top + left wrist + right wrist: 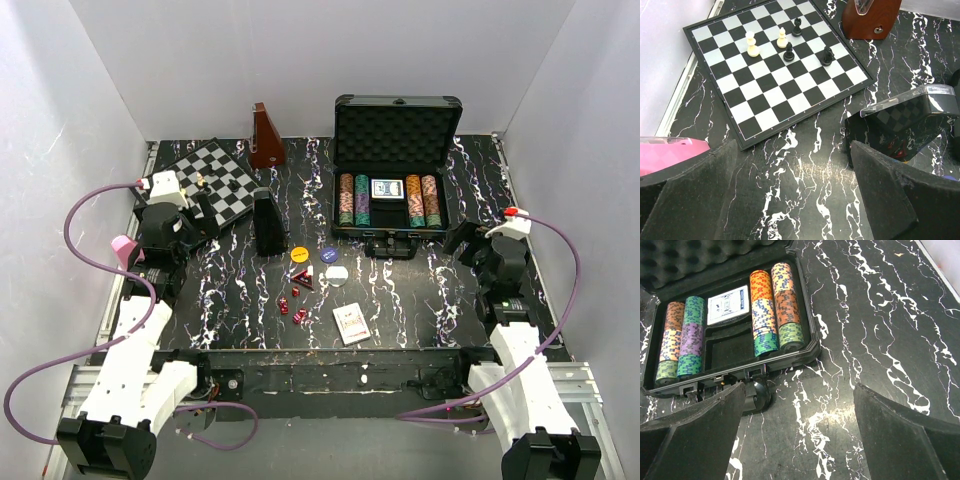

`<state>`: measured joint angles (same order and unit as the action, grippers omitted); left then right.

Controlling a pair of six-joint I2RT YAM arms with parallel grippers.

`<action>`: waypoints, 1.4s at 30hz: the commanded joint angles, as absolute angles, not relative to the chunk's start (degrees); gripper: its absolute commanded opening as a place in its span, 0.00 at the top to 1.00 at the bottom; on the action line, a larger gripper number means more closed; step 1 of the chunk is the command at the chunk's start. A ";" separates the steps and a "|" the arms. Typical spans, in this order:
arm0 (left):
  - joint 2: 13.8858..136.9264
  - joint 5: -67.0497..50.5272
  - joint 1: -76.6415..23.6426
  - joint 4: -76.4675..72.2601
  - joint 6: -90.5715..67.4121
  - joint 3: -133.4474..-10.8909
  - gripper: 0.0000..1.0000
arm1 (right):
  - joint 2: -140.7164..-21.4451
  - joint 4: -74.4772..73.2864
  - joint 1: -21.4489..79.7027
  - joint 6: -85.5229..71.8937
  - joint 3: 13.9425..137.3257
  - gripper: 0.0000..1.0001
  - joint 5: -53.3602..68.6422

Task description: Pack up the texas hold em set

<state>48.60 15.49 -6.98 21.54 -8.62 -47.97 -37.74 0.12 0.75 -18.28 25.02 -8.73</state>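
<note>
The black case (397,120) stands open at the back, foam lid up. It holds striped chip rows (354,199) on both sides and a card deck (386,188). It also shows in the right wrist view (807,347), with chips (763,310), the deck (728,304) and the handle (756,395). On the table lie a second deck (351,323), a yellow button (299,254), a blue button (329,254), a white button (337,274) and red dice (296,297). My left gripper (203,217) (792,200) is open and empty. My right gripper (462,238) (800,440) is open and empty, right of the handle.
A chessboard (212,180) (775,70) with a few pieces lies at the back left. A brown pyramid-shaped object (265,138) (872,17) stands to the right of it. A dark box with a clear lid (268,222) (910,120) stands right of the left gripper. White walls enclose the table.
</note>
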 commanded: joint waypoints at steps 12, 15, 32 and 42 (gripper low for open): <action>54.23 10.30 -7.73 23.30 -9.59 -56.87 0.02 | -46.57 -10.80 4.03 -15.91 38.22 0.11 2.46; 54.32 5.38 -7.73 19.88 -7.57 -54.50 0.02 | -50.00 -15.36 10.08 -15.21 40.86 0.13 2.12; 52.56 6.50 -8.00 20.21 -4.22 -50.80 0.02 | -70.56 -30.67 54.03 -23.99 48.95 0.13 -10.98; 52.82 6.51 -8.00 20.21 -3.78 -50.62 0.02 | -79.62 -28.92 64.51 -27.95 50.98 0.13 -12.31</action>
